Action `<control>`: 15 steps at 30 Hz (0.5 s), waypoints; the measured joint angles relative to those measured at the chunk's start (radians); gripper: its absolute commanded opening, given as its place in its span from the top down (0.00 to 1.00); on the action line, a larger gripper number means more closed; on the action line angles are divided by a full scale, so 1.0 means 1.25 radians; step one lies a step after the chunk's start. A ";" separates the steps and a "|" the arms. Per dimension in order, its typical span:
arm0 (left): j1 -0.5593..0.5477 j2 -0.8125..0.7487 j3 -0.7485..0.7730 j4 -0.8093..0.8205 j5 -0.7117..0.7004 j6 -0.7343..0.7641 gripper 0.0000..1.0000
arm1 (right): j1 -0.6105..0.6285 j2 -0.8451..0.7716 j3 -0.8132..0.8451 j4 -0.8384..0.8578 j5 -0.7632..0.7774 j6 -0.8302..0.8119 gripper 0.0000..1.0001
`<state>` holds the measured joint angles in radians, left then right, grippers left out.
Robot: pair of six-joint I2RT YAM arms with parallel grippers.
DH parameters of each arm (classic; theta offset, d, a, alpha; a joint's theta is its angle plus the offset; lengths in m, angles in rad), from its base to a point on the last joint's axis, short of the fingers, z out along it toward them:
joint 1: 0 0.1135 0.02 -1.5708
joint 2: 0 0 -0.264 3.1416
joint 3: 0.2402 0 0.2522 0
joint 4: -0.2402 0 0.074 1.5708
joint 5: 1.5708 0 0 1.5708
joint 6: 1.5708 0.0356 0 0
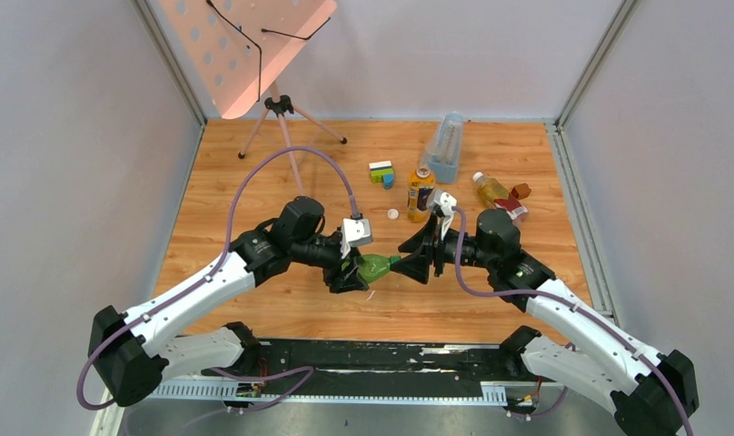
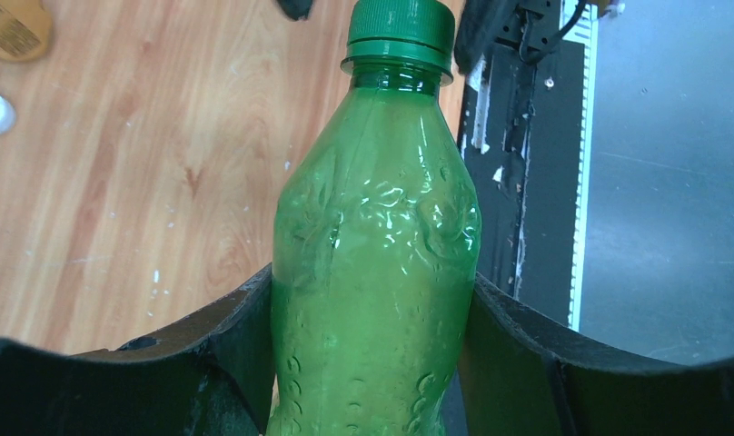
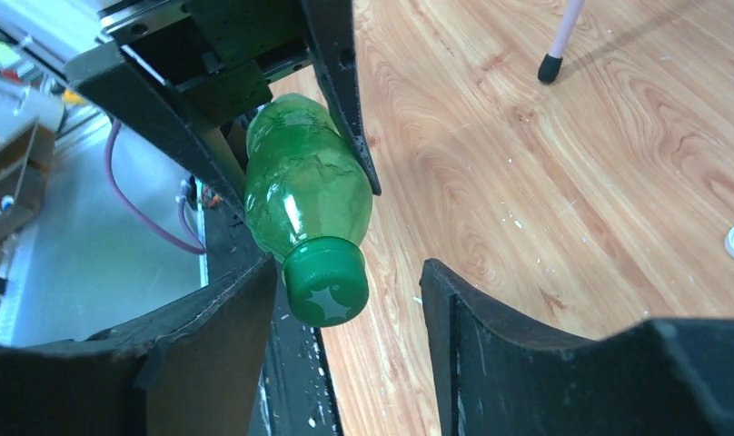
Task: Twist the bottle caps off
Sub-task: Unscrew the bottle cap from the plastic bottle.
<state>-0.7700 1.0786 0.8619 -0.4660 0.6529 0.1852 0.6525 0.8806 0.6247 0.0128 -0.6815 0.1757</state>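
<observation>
My left gripper (image 1: 354, 272) is shut on the body of the green bottle (image 1: 374, 268), holding it sideways above the table. In the left wrist view both fingers press the green bottle (image 2: 377, 254) below its green cap (image 2: 400, 32). My right gripper (image 3: 350, 300) stands open around the green cap (image 3: 327, 282); the cap sits close to the left finger, with a clear gap to the right one. An amber bottle with a yellow label (image 1: 421, 193) stands upright behind. Another amber bottle with a red label (image 1: 500, 195) lies on its side. A loose white cap (image 1: 393, 214) rests on the wood.
A tall clear bluish container (image 1: 445, 145) stands at the back, with toy bricks (image 1: 381, 173) to its left and a reddish-brown block (image 1: 522, 191) on the right. A tripod (image 1: 277, 113) with a perforated board stands at the back left. A black strip (image 1: 391, 359) edges the table's front.
</observation>
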 measured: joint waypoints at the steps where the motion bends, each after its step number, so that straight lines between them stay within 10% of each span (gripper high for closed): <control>1: -0.001 -0.002 0.004 0.005 -0.003 0.001 1.00 | -0.002 -0.003 0.000 -0.003 0.010 0.026 0.38; 15: -0.011 -0.007 0.007 0.017 -0.030 0.003 1.00 | -0.053 -0.016 0.020 -0.046 -0.020 0.210 0.47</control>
<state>-0.7834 1.0695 0.8707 -0.4442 0.6151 0.1890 0.5858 0.8608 0.6495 -0.0448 -0.7067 0.4381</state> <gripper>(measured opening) 0.683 0.518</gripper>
